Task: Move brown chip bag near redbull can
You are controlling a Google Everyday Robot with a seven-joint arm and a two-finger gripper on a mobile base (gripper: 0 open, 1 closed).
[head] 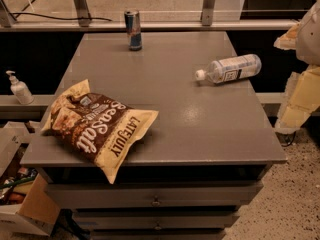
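The brown chip bag [97, 126] lies flat on the front left of the grey cabinet top [200, 119], with one corner hanging over the front edge. The redbull can [133, 30] stands upright at the back edge, left of centre, far from the bag. My gripper [299, 84] shows as white and cream-yellow parts at the right edge of the camera view, beside the cabinet's right side and off the top. It is well away from both the bag and the can, and it touches nothing.
A clear plastic bottle [230, 69] with a white cap lies on its side at the right of the top. A pump dispenser [19, 88] stands on a ledge at left. A cardboard box [20, 204] with clutter sits on the floor at lower left.
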